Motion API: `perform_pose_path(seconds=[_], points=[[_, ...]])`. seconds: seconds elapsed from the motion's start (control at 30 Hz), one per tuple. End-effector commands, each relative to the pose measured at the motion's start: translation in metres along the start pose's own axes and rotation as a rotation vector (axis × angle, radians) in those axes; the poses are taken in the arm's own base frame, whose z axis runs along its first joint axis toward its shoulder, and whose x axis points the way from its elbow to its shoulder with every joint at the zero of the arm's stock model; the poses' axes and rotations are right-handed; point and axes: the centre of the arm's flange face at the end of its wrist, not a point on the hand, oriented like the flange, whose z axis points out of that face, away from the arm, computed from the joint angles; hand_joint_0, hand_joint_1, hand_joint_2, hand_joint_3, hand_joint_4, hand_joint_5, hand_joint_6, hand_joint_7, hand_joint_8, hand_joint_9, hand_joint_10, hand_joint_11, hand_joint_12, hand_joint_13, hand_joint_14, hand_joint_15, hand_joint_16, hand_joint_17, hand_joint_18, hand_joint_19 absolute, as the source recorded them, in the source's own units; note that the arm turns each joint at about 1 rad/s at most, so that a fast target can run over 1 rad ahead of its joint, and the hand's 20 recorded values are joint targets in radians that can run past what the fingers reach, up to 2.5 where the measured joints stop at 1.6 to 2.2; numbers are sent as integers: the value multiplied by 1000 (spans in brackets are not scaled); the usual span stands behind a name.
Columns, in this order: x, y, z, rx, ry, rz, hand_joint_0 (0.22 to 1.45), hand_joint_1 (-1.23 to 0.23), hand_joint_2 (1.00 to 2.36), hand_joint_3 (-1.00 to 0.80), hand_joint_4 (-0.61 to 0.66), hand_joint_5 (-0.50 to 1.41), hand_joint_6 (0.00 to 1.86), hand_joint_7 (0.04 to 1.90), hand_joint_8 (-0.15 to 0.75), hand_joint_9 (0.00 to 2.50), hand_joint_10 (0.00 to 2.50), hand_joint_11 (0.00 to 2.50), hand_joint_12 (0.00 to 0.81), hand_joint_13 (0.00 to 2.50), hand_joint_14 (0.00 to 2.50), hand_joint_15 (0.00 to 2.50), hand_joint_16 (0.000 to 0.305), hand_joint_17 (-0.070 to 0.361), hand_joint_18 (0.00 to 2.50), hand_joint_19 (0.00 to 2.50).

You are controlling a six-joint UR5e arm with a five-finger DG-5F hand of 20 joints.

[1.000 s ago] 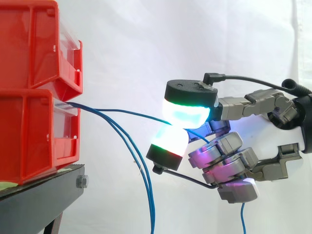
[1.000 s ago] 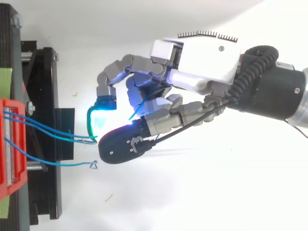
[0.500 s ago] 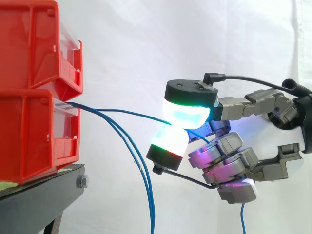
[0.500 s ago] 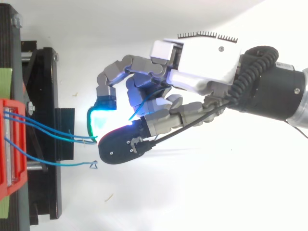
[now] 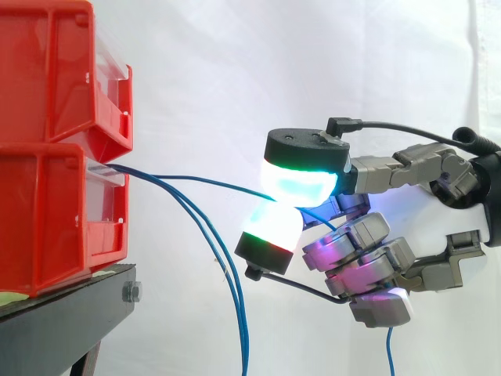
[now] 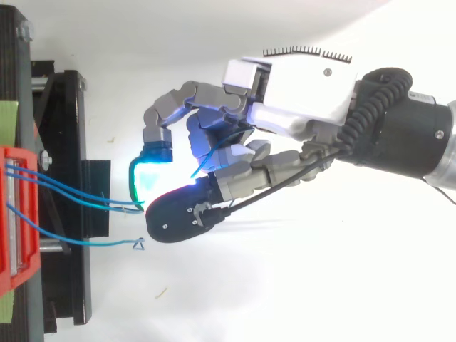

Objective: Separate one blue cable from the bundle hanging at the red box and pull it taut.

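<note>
Thin blue cables leave the front of the lower red box (image 5: 55,215) on the left. One blue cable (image 5: 205,183) runs nearly level to the right, into the pinch of my hand (image 5: 368,251). It passes between a cyan-glowing pad (image 5: 299,182) above and a white-glowing pad (image 5: 270,225) below, and its loose end (image 5: 390,351) hangs down under the hand. Two other blue cables (image 5: 227,274) droop from the box toward the floor. In the top view the hand (image 6: 299,92) reaches in from the right, its fingers curled, and the cables (image 6: 68,191) span from the box to the pads.
A second red box (image 5: 63,70) is stacked on the lower one. Both rest on a black stand (image 5: 70,321) with a bolt at its edge. A white curtain hangs behind. In the top view the stand's black frame (image 6: 64,178) lies along the left side.
</note>
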Motion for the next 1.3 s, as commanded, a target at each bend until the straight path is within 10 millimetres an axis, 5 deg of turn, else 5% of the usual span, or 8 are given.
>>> perform_pose_path(seconds=[0.0,1.27], points=[[-1,0,0,0,-1,0,712,-825,1011,51,-114,-183,940,1239,318,565,2500,1661,377,933,2500,1709,46,102,1253,909],[0,-1,0,1,1,-1,717,-830,1010,43,-120,-181,940,1234,307,558,2500,1662,366,920,2500,1678,45,102,1241,903]])
